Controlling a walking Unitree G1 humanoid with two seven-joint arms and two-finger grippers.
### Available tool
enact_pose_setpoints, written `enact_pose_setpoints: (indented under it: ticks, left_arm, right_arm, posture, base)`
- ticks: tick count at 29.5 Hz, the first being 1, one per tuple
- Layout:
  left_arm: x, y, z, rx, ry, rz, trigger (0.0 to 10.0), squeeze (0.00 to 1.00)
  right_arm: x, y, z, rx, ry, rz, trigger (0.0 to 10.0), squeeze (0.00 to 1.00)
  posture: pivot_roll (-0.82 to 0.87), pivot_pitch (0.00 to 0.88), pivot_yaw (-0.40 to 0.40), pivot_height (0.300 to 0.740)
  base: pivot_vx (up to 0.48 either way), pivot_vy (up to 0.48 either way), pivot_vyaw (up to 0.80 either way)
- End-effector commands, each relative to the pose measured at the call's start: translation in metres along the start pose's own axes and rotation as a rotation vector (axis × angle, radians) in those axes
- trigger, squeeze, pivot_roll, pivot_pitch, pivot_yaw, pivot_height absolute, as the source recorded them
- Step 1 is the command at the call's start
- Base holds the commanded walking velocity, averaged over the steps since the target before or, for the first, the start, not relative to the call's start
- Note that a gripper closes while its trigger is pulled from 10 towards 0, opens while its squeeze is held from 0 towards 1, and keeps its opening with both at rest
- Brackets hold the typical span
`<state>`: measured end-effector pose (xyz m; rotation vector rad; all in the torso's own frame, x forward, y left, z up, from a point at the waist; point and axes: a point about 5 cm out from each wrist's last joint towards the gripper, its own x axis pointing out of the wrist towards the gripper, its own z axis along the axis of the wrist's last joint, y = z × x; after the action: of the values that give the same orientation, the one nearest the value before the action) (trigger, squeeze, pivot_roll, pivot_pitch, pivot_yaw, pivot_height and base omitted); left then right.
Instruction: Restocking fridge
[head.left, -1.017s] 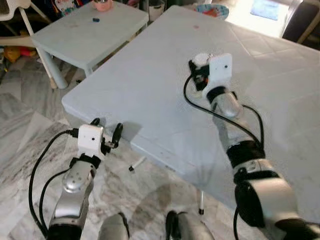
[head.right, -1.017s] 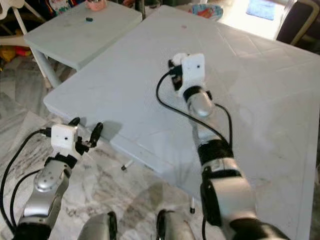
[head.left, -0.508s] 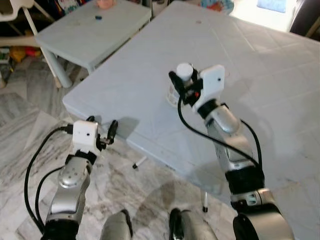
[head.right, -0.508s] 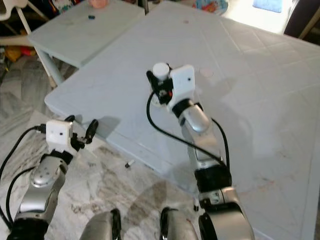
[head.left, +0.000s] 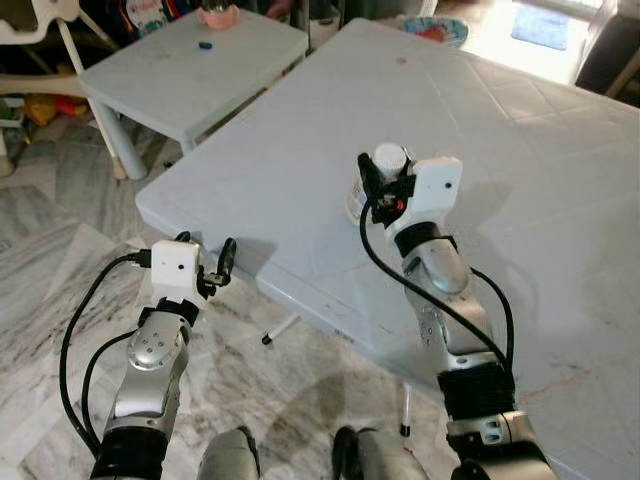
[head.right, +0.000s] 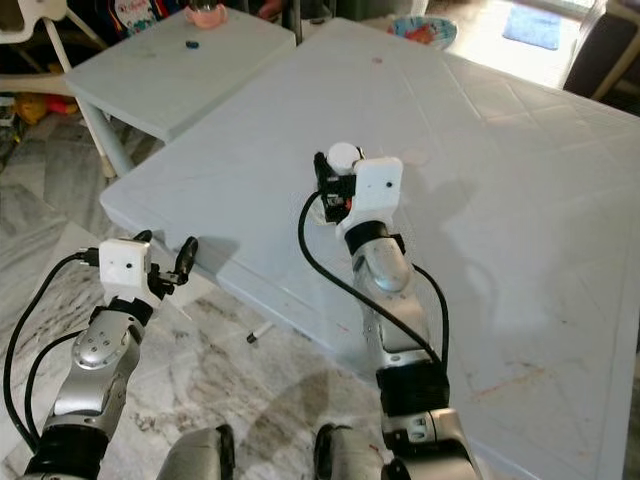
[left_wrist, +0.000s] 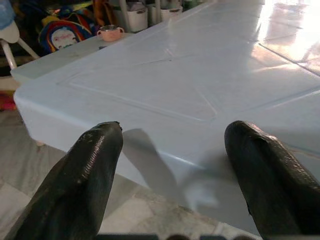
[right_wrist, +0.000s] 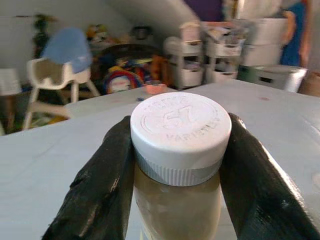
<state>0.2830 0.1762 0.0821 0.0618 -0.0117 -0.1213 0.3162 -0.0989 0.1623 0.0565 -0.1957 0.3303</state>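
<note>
In the left eye view, the jar (head.left: 378, 180) with its white cap is being held by the right gripper (head.left: 380, 185) near the middle of the frame, above the large pale table (head.left: 560, 180); a second ago the gripper was being reached further out toward the upper middle of the frame, so the arm is being drawn back toward the robot with the jar in its grasp. Whether the jar's base is being kept on the tabletop or just clear of it cannot be told. The left gripper (head.left: 207, 262) is being held low at the lower left, just off the table's near corner, with nothing between its spread fingers. In the right eye view the same arrangement is being shown, with the small side table (head.right: 150, 70) lying at the upper left and a pink cup (head.right: 204, 14) on its far edge. In the left wrist view, the two black fingers (left_wrist: 85, 175) are being kept wide apart at the bottom of the frame, with the table edge seen between them and nothing gripped. In the right wrist view, the embossed white cap (right_wrist: 180, 135) is being clamped at the centre of the frame by the fingers (right_wrist: 100, 195) on both sides, with the pale contents seen below it. The pick-up is judged to be secured, so carrying to the fridge is what is being left to do.
</note>
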Motion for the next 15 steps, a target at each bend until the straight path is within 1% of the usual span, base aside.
enact_pose_setpoints:
  ticks: [1,2,4,8,10,13,15]
  left_arm:
    - [0.003,-0.006,0.005,-0.073,-0.038,-0.019,10.0,0.0]
    - [0.002,-0.007,0.005,-0.095,-0.038,-0.019,10.0,0.0]
    - [0.002,-0.006,0.003,-0.096,-0.03,-0.006,10.0,0.0]
    - [0.003,-0.004,0.004,-0.077,-0.03,0.008,10.0,0.0]
    - [0.002,0.002,0.001,-0.058,-0.014,0.022,10.0,0.0]
    - [0.0,0.008,-0.006,-0.058,0.021,0.045,10.0,0.0]
    - [0.0,0.01,-0.007,-0.051,0.024,0.049,10.0,0.0]
  right_arm:
    - [-0.008,0.0,-0.022,0.037,0.111,-0.002,10.0,0.0]
    - [-0.007,0.0,-0.021,0.021,0.103,-0.005,10.0,0.0]
    - [-0.005,0.001,-0.02,0.012,0.096,-0.002,10.0,0.0]
    - [0.0,0.003,-0.015,0.015,0.08,0.016,10.0,0.0]
    - [0.0,0.006,-0.014,0.033,0.075,0.04,10.0,0.0]
    - [-0.001,0.008,-0.015,0.031,0.075,0.048,10.0,0.0]
    - [-0.002,0.008,-0.016,0.033,0.078,0.048,10.0,0.0]
  posture:
    - [0.08,0.078,-0.04,0.74]
    - [0.08,0.076,-0.04,0.74]
    - [0.08,0.075,-0.039,0.74]
    - [0.09,0.087,-0.042,0.74]
    - [0.09,0.09,-0.043,0.74]
    - [0.09,0.094,-0.048,0.74]
    - [0.09,0.095,-0.049,0.74]
  base:
    - [0.0,0.0,0.0]
    - [0.0,0.0,0.0]
    - [0.0,0.0,0.0]
    - [0.0,0.0,0.8]
    - [0.0,0.0,0.8]
    - [0.0,0.0,0.8]
    - [0.0,0.0,0.8]
